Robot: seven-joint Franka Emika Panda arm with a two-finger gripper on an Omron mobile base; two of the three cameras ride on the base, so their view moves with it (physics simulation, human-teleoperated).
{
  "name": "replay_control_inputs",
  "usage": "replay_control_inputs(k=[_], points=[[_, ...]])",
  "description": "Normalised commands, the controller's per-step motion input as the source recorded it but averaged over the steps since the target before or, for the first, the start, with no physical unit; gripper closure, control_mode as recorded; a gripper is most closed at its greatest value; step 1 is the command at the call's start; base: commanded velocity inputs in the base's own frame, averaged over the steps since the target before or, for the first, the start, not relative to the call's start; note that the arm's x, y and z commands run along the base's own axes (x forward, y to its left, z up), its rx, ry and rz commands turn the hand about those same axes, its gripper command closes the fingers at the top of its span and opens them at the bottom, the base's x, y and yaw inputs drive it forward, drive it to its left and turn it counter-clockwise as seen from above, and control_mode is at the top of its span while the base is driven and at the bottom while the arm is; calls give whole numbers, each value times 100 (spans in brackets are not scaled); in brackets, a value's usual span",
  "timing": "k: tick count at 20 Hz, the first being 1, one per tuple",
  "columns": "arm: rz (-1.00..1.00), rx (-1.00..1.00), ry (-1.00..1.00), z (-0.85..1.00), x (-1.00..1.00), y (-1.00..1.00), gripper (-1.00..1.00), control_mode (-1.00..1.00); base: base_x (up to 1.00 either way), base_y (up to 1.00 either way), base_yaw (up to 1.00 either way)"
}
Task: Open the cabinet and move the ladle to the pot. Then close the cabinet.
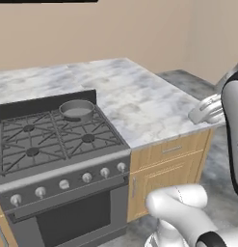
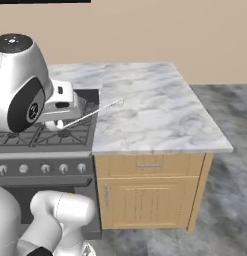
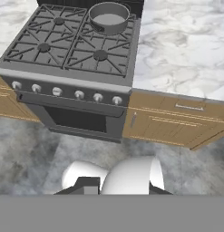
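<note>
The small grey pot (image 1: 76,110) sits on the stove's back right burner, also seen as the pot (image 3: 109,17) from above. The ladle (image 2: 102,109) shows as a thin grey rod slanting in mid-air over the seam between stove and counter. Its lower end lies under my hand. My gripper (image 2: 70,117) is shut on the ladle, high above the counter's front edge and well right of the pot. My gripper (image 1: 200,113) appears at the right in the left base view. My arm hides the pot in the right base view. The wall cabinet is out of view.
A black gas stove (image 1: 48,137) with knobs and an oven door stands left of a marble counter (image 1: 139,96). Low wood cabinets (image 2: 147,195) sit beneath the counter. The counter ends at the right, with grey floor (image 2: 230,200) beyond.
</note>
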Motion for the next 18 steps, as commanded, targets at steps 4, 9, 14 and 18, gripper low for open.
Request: replay_control_inputs(k=[4, 9, 14, 18], points=[[0, 0, 0, 0, 0, 0, 100, 100, 97, 19, 37], [0, 0, 0, 0, 0, 0, 100, 100, 98, 5, 48], [0, 0, 0, 0, 0, 0, 100, 100, 99, 14, 49], [0, 0, 0, 0, 0, 0, 100, 100, 95, 56, 37]])
